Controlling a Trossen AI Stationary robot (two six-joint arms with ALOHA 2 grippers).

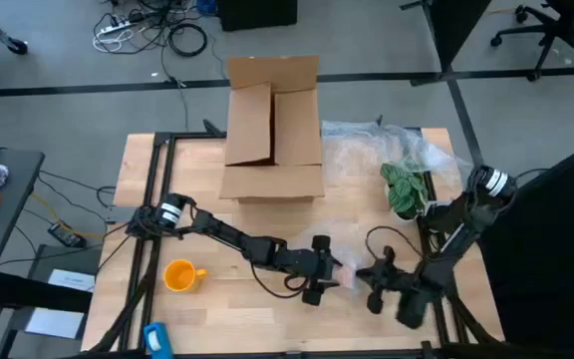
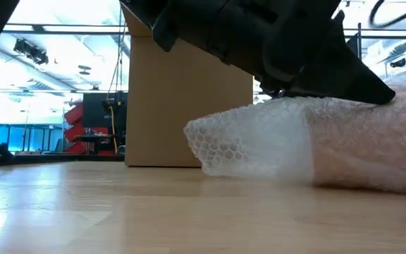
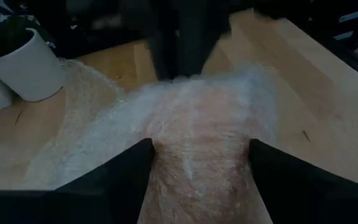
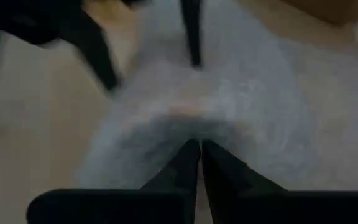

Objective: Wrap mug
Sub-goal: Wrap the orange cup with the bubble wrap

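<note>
The left tool point(image 1: 335, 271) straddles a bubble-wrap bundle point(image 3: 197, 143) — fingers wide at its sides. The right tool point(image 1: 365, 277) pinches the wrap's edge; the mug point(image 1: 180, 275) sits apart on the tabletop point(image 1: 247, 324).

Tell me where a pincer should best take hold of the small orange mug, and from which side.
Probably the rim of the small glossy orange mug, from straight above: it stands upright with its mouth open. Its loop handle points toward the table's middle, so avoid that side.

Even overhead light, bright backlit low view w/ glare; wrist views blurred.
</note>
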